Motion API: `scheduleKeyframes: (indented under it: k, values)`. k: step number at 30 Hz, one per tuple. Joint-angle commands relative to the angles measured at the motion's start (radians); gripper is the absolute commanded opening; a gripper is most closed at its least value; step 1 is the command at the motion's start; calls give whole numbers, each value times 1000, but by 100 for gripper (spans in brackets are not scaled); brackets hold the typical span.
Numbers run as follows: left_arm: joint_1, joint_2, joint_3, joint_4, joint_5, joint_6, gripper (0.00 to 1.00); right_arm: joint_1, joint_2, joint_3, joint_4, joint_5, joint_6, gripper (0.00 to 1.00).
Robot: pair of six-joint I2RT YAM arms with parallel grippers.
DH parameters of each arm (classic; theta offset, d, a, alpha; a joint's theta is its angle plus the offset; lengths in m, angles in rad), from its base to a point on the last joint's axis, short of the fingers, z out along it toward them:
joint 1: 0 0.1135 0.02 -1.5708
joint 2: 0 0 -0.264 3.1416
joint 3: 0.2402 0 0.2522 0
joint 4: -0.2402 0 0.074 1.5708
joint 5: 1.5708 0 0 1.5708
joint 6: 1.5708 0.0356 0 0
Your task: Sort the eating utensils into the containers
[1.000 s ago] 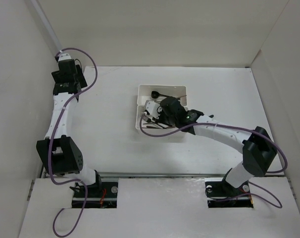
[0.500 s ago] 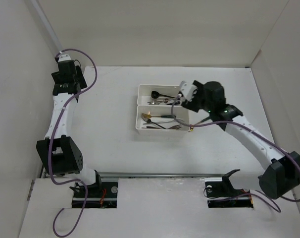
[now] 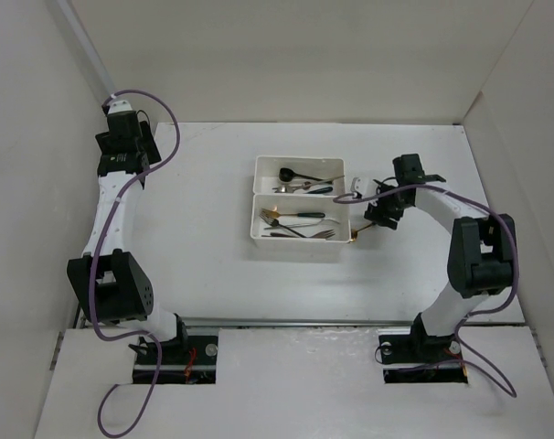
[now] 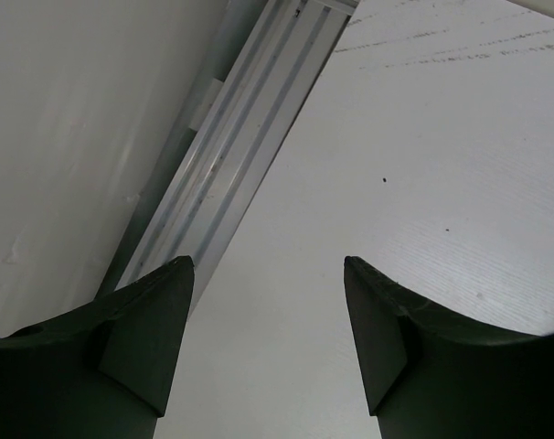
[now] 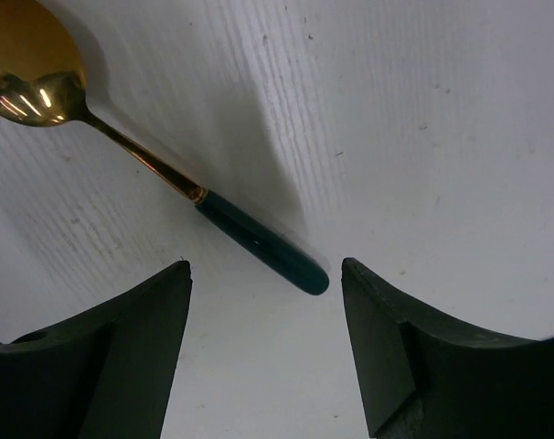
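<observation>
A: One item outstanding?
B: Gold spoon point(image 5: 213, 208), dark green handle, flat on the surface point(image 3: 204, 229) just right of the near tray point(image 3: 255, 219). Right tool point(image 5: 263, 263): jaws apart, over the handle's end. Advise shifting toward mid-handle before closing. Left tool point(image 4: 268, 265): apart, unladen.

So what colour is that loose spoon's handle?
Dark green spoon handle; clearest in right wrist view.
</observation>
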Motion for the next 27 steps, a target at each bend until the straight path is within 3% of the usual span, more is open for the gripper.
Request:
scheduleKeyframes:
  k: [1,14,15,16,17,18,24,25,26,27]
  values:
    - [5,-19,-7,33,-18,13,64,-36,21,37,-24,-74,-45,72]
    - [5,-1,-25,33,-72,42,67,-36,164,86,-33,-54,-72,72]
    - [5,-1,-25,42,-81,42,67,-36,164,86,-33,-54,-82,66]
    - [5,-1,-25,42,-81,51,67,-36,164,86,-48,-27,-106,52]
    - [5,8,-25,42,-81,51,67,-36,164,86,-49,-13,-106,52]
    - [5,8,-25,42,-81,51,67,-36,164,86,-58,-1,-131,36]
    - [5,8,-25,42,-90,51,67,-36,110,-10,-46,130,-207,28]
    - [5,8,-25,42,-90,51,68,-36,92,-20,-35,130,-217,21]
    - [5,8,-34,42,-90,51,68,-36,92,-20,-35,130,-217,5]
    - [5,8,-34,42,-90,51,68,-36,82,-29,-26,130,-226,0]
